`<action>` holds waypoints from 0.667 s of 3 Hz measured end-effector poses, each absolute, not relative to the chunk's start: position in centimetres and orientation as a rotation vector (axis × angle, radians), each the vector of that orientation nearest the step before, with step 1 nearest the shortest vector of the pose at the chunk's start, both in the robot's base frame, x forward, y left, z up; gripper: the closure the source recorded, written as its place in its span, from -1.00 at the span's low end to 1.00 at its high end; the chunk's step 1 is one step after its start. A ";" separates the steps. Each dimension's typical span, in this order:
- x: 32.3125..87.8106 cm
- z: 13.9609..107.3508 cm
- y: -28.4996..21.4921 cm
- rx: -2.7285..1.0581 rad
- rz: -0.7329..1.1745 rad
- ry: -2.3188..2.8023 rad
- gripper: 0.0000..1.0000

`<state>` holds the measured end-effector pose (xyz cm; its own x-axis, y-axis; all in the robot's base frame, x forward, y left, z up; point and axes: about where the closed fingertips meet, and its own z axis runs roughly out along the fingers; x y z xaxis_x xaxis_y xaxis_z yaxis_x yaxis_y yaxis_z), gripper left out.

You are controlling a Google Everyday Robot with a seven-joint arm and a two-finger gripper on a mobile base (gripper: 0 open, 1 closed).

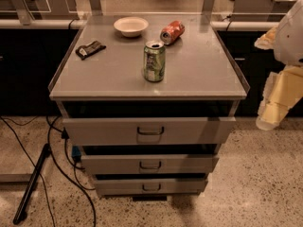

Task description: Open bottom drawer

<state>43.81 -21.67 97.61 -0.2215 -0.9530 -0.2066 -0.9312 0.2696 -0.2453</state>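
Found the gripper (271,112) hanging at the right edge of the view, beside the cabinet's right flank and above the floor, well apart from every drawer front. Found its state to be wide open. Located the bottom drawer (118,186) lowest in the stack of three grey fronts, under the middle drawer (109,165) and the top drawer (99,131), close to the floor, with a small dark wire handle (151,187) at the centre of its front. Judged the step in hand to be the approach, with no contact yet made. Judged it best to bring the gripper down and leftward to the front of the cabinet, level with that lowest handle and not the near-identical one just above. Advised squaring up to the front, taking the wire at its middle, securing it firmly, then pulling straight out without lifting or twisting. Noted cables (57,160) and a dark pole (31,183) on the floor to the left, hence favoured an approach from the right. Noted too, on the worktop (203,74), an upright green can (154,61), a red can (172,32) on its side, a bowl (131,26) and a dark packet (90,49). Judged a smooth, unhurried pull wise, to avoid toppling the upright can.
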 end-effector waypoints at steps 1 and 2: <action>43.8 97.6 -21.7 -1.725 -0.098 2.232 -1.00; 43.8 97.6 -21.7 -1.725 -0.098 2.232 -0.69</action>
<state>43.81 -21.66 97.60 -0.2214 -0.9530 -0.2068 -0.9312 0.2696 -0.2454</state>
